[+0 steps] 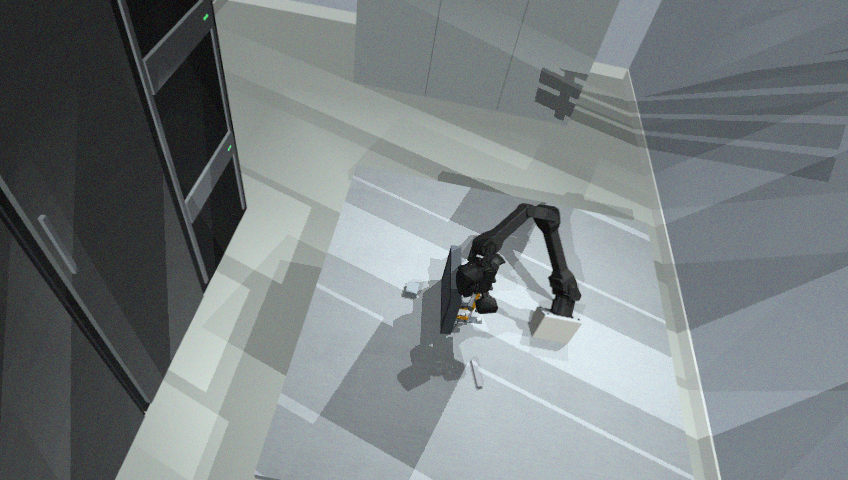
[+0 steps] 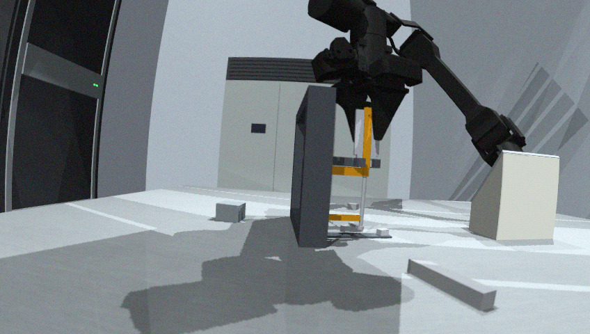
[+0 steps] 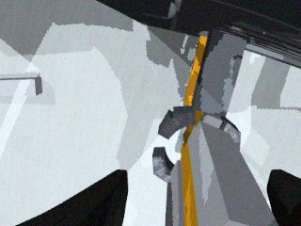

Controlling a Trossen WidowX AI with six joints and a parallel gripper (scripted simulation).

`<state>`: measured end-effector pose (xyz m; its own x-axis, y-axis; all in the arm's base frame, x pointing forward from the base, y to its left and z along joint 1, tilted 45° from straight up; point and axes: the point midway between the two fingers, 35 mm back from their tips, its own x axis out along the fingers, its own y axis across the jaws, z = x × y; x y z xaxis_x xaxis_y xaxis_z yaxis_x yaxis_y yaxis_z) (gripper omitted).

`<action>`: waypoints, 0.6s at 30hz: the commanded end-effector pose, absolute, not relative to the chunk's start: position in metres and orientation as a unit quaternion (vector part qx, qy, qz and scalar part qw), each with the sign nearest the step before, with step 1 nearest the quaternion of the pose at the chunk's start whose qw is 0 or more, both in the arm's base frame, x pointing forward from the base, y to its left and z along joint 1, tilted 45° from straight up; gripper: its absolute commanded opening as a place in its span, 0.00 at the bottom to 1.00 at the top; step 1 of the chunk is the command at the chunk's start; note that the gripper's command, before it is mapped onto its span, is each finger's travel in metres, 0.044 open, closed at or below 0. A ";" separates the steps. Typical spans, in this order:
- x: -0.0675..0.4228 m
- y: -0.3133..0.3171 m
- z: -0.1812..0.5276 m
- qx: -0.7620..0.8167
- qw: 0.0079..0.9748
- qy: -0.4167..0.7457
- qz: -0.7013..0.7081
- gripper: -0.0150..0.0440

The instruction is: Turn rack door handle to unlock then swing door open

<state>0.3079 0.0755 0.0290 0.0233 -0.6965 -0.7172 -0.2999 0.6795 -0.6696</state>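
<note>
Over the table (image 1: 505, 428) (image 2: 62, 281) (image 3: 85, 132) | hand (image 1: 474, 297) (image 2: 366, 140) (image 3: 201, 181): open, gripping nothing | upright handle (image 1: 477, 297) (image 2: 367, 136) (image 3: 189, 202): between its parted fingers

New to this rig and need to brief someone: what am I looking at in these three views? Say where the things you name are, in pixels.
One black six-joint arm (image 1: 552, 249) (image 2: 457, 88) on a cream base block (image 1: 553, 333) (image 2: 525, 198). Its gripper (image 2: 366, 138) (image 3: 201, 181) has two tapered fingers.

The top view looks down on the table; the exterior view looks across it from near table height; the wrist view looks out past the fingertips.

On the table stands a dark upright frame (image 1: 447, 297) (image 2: 316, 173), with orange and grey handle parts (image 2: 367, 136) (image 3: 189, 188) beside it. A grey block (image 1: 410, 289) (image 2: 229, 211) and a long grey bar (image 1: 476, 374) (image 2: 451, 285) lie apart.

Nothing looks held: the fingers stand open either side of the upright handle.
</note>
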 end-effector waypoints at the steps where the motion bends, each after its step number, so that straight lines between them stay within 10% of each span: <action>1: 0.308 0.075 0.029 -0.301 0.649 0.659 -0.233 0.74; 18: 0.307 0.075 0.029 -0.010 0.715 0.506 -0.482 0.74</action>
